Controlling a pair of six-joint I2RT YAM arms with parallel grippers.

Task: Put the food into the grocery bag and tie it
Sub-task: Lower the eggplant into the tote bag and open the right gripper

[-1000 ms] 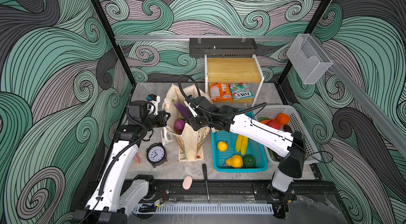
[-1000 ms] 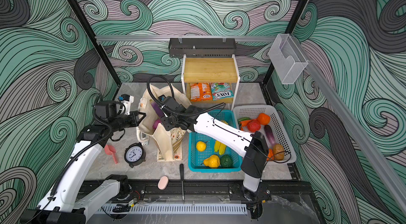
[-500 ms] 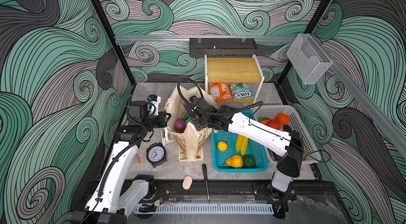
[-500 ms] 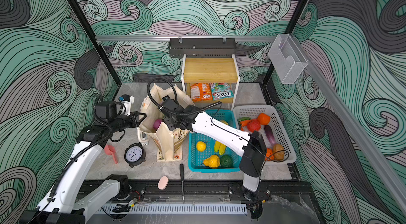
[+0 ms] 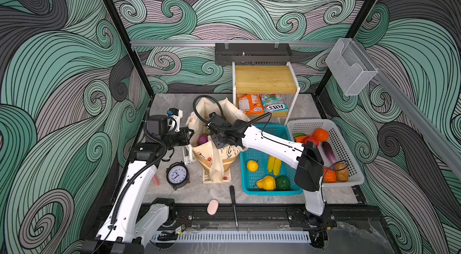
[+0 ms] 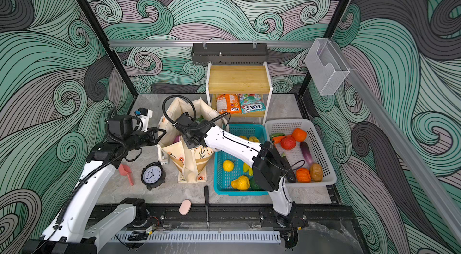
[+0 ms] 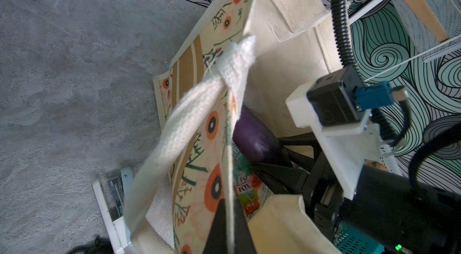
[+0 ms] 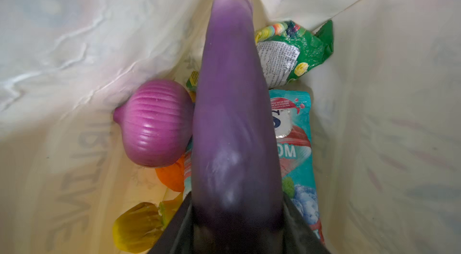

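Two grippers are working at the grocery bag, which is standing open on the table. The left gripper is pinching the bag's printed rim, its jaws closed all the way on the thin cloth. A white strap handle is hanging slack just outside the rim, beside that grip.

The right gripper is hanging inside the bag's mouth. Its jaws are standing partly open around the thick end of the eggplant and clamping it from both sides. The eggplant is pointing down into the bag and looking blurred, its tip lying near an inner corner fold. Whether it is touching the bag's bottom I cannot tell.

At the bottom of the bag, the purple onion is lying against one wall and touching the eggplant's side. An orange and a yellow toy fruit are sitting next to the onion. A teal snack packet and a green packet are lying against the bag's opposite wall, on the eggplant's other side.
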